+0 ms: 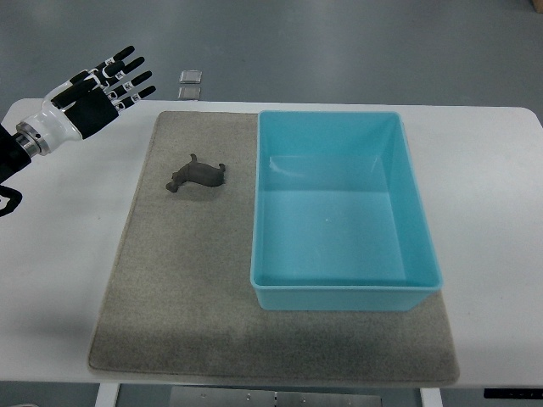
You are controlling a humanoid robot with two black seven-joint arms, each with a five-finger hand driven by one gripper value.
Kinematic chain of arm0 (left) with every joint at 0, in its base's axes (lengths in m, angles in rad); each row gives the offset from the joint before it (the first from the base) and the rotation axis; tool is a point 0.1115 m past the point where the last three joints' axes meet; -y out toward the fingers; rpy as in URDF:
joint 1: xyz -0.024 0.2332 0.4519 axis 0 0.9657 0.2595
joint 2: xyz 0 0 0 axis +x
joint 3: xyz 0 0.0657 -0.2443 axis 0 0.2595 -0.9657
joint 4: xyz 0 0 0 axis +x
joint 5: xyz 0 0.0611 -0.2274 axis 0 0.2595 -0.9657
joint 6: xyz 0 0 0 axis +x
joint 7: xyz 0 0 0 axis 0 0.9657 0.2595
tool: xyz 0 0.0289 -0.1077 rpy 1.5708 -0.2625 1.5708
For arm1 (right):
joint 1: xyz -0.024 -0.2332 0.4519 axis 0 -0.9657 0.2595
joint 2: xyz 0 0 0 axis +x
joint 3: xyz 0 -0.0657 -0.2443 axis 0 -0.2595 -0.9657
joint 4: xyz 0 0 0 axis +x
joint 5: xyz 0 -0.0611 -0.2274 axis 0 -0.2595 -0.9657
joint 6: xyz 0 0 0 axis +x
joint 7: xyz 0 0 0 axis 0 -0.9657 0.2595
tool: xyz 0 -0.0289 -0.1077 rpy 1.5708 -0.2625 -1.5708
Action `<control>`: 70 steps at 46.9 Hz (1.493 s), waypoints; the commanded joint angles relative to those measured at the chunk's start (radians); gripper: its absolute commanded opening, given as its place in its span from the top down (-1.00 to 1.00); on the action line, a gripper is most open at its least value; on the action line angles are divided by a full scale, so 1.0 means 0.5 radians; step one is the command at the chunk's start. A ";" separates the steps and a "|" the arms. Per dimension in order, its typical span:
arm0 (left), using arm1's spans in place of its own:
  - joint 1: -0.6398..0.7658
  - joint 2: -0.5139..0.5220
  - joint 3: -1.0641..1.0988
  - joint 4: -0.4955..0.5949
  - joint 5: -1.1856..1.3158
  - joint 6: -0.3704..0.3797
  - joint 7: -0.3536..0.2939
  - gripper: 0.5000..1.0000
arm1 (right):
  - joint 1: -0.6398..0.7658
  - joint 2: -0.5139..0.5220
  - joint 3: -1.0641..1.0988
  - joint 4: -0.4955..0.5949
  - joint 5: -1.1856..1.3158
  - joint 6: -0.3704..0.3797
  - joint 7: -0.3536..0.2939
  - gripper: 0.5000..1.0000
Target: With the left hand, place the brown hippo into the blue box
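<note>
A small brown hippo (197,175) lies on the grey felt mat (170,288), left of the blue box (343,292). The box is a light-blue open bin with nothing inside it, sitting on the mat's right half. My left hand (110,83) hovers above the table's far left corner, fingers spread and holding nothing. It is well up and to the left of the hippo, apart from it. The right arm does not show.
The white table (68,254) carries the mat, and its far edge runs just behind the box. Two small square pads (190,83) lie on the floor beyond the table edge, near the left hand.
</note>
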 commanded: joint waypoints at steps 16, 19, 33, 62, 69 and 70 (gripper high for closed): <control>-0.007 -0.011 -0.003 -0.003 0.003 0.000 0.009 -1.00 | 0.000 0.000 0.000 0.000 0.001 0.000 0.000 -0.74; -0.007 -0.008 -0.003 -0.003 0.000 0.000 0.009 -0.99 | 0.000 0.000 0.000 0.000 0.001 0.000 0.000 -0.74; -0.013 -0.008 0.000 0.003 0.006 0.000 -0.009 -0.99 | 0.000 0.000 0.000 0.000 -0.002 0.000 0.000 -0.74; -0.099 -0.011 -0.034 0.077 1.168 0.000 -0.380 -0.99 | 0.000 0.000 0.000 0.000 0.001 0.000 0.000 -0.74; -0.167 -0.004 -0.024 0.077 1.475 0.000 -0.451 -0.99 | 0.000 0.000 0.000 0.000 -0.002 0.000 0.000 -0.74; -0.179 -0.004 -0.024 0.077 1.515 0.000 -0.454 -0.99 | 0.000 0.000 0.000 0.000 -0.002 0.000 0.000 -0.74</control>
